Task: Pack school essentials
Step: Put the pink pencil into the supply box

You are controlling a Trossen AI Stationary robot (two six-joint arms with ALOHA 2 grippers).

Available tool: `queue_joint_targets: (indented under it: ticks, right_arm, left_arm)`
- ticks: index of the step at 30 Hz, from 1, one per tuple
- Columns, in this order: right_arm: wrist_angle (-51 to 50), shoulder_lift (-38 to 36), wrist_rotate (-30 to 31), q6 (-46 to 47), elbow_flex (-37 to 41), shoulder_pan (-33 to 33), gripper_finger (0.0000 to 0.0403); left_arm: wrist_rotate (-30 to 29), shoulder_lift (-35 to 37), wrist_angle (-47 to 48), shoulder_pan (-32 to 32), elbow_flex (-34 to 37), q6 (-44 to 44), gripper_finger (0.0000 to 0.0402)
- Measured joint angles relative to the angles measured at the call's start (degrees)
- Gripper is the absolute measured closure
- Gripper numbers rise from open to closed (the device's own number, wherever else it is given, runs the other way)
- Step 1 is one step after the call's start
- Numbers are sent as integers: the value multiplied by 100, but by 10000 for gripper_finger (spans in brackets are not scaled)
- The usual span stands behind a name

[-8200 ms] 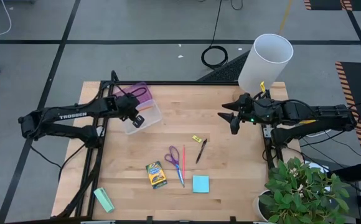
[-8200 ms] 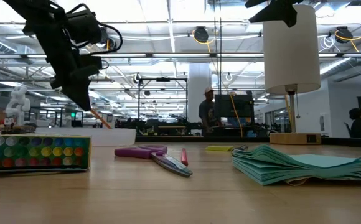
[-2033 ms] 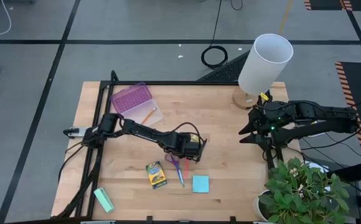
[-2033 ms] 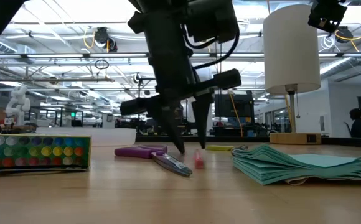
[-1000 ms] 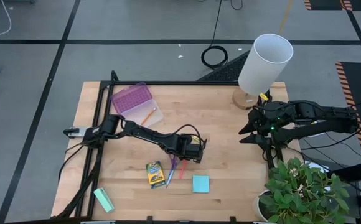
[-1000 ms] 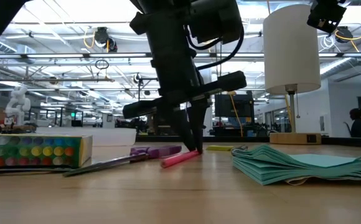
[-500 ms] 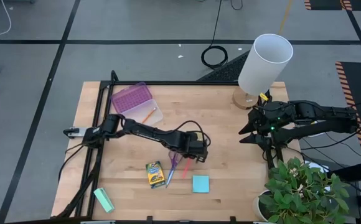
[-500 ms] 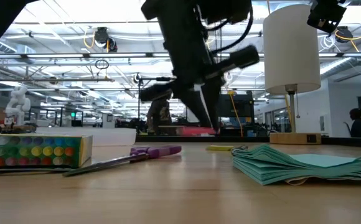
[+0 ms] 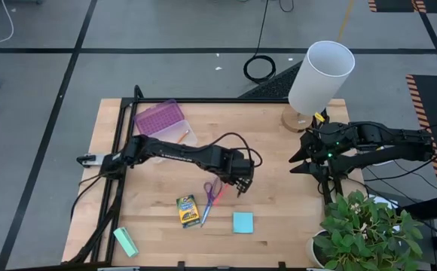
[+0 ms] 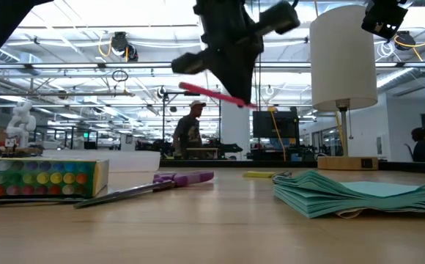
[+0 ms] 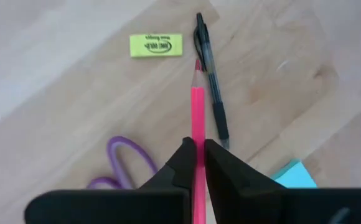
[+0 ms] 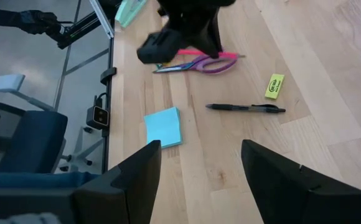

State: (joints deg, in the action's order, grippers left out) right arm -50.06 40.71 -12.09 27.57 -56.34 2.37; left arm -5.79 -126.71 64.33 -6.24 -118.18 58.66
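**Pink pencil lifted off the table**

Your left gripper [image 11: 194, 163] pinches the pink pencil [image 11: 196, 118] above the scissors [image 9: 209, 197] and black pen [image 11: 210, 81]. Your right gripper [image 9: 300, 154] waits at the right edge, fingers apparently wide apart.

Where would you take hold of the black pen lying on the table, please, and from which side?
Grip the black pen at mid-barrel, coming straight down with the fingers across its width. It lies flat with bare wood on both long sides, and the yellow eraser sits clear of its middle.
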Motion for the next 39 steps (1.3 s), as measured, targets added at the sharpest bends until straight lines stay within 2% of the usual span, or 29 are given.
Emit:
queue_joint_targets:
  ticks: [19,29,39]
  right_arm:
    - [0,0,118,216,0,0,188]
    - [-2,2,198,282,-1,-2,188]
    - [2,2,686,280,1,-4,188]
  left_arm:
    - [-1,13,1761,549,-1140,-1428,376]
    - [80,210,2587,853,-1190,-2000,376]
    - [-172,465,2565,1261,-1184,-2509,376]
